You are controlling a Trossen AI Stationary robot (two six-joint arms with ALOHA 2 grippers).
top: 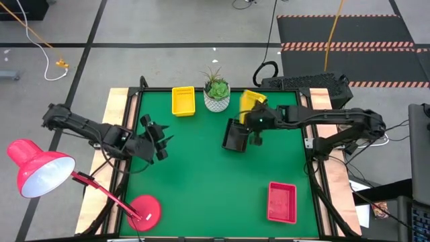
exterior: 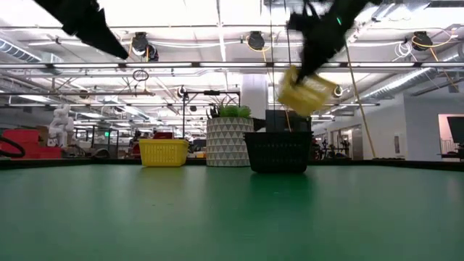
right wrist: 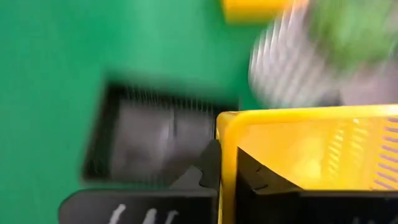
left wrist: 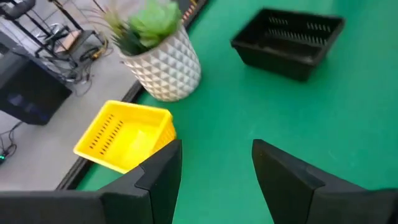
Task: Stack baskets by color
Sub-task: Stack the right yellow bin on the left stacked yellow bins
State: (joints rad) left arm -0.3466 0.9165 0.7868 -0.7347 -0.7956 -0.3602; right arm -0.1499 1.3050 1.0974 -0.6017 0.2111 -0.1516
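Presently a yellow basket [top: 250, 99] is held tilted by its rim in the clamped right tool [top: 257, 121], airborne over the black basket [top: 236, 136] right of the plant pot [top: 216, 95]. A one-edge pinch may let it swing, slip, or clip the pot on the way to the far-left yellow basket [top: 183, 101]. The left tool [top: 161, 138] hangs part open and empty at the counter's [top: 201, 188] left.

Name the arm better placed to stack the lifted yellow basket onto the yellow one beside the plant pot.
Right. The right gripper is shut on a yellow basket, held tilted in the air above the black basket. The left gripper is open and empty; the target yellow basket sits across the plant pot.
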